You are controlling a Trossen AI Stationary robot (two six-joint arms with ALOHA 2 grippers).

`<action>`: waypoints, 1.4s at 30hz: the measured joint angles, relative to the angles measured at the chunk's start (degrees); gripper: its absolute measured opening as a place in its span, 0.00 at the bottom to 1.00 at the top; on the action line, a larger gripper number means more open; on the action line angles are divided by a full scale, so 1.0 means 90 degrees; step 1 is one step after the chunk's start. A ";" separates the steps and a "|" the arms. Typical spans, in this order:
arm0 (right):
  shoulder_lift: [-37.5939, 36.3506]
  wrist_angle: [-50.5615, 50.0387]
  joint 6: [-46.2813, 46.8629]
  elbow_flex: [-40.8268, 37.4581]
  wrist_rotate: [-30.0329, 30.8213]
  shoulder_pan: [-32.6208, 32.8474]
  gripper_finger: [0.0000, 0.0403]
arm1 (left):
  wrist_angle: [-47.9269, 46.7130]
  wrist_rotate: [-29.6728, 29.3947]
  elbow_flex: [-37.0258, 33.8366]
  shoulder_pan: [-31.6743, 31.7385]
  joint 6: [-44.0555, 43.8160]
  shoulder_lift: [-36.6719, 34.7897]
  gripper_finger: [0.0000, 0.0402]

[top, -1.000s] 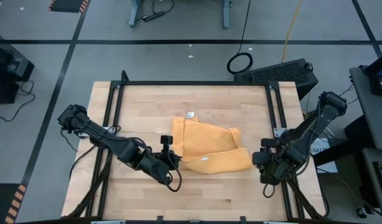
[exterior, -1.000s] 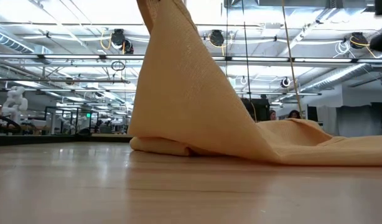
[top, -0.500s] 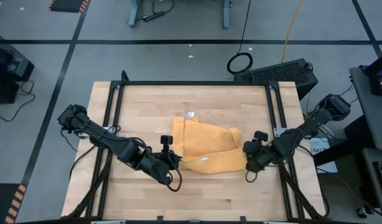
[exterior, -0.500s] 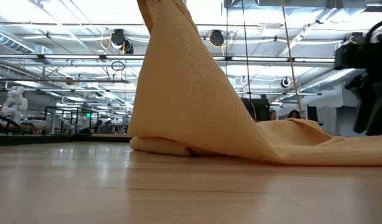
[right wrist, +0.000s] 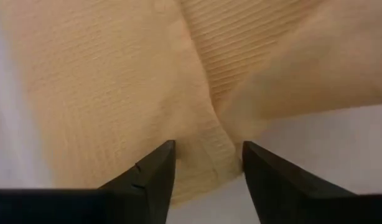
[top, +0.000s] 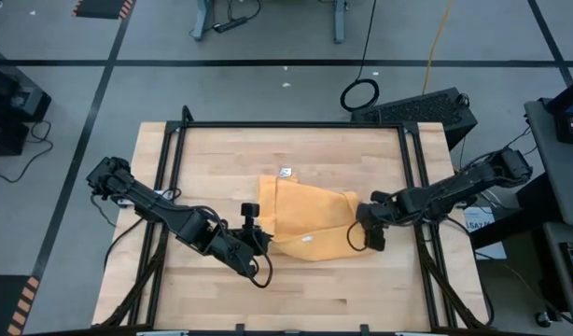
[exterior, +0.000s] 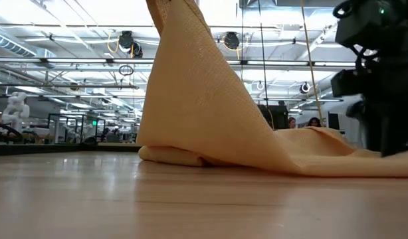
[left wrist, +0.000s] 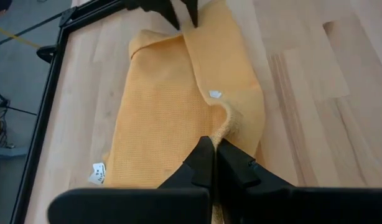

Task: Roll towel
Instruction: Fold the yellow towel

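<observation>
High view: mustard towel (top: 310, 222) lying crumpled and partly folded at the middle of the wooden table (top: 212, 149). Left gripper (top: 258, 235) clenched on the towel's near-left edge. Right gripper (top: 365, 233) over the towel's right end, fingers apart.

Low view: left part of the towel lifted in a tall peak, the rest lying flat on the table. Right arm's dark bulk down beside the flat right end.

Left wrist view: fingers pinched tight on a pulled-up fold of cloth; small white tag (left wrist: 214, 94) on the towel beyond.

Right wrist view: two dark fingertips (right wrist: 155, 169) parted, straddling a folded corner of the towel, not yet closed.

Best next, by judgement: lower until both tips flank the corner's full thickness, then close firmly, matching the left side's height so the edge lifts evenly for rolling. Risk: catching only the top layer.
</observation>
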 joint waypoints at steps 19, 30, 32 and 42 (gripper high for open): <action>-0.0792 -0.2223 0.0245 0.1423 0.0633 0.0577 0.02 | 0.0006 -0.1033 0.0000 0.0277 0.0063 -0.0007 0.03; -0.1032 -0.2178 0.0678 0.1352 0.0695 0.1051 0.16 | 0.0006 -0.0993 0.0000 0.0344 -0.0090 -0.0007 0.03; -0.1037 -0.2122 0.0879 0.1168 0.0696 0.1177 0.17 | 0.0006 -0.0953 0.0000 0.0343 -0.0188 -0.0007 0.03; -0.1035 -0.1872 0.1404 0.0778 0.0696 0.1640 0.03 | 0.0006 -0.0669 0.0000 0.0340 -0.0342 -0.0007 0.03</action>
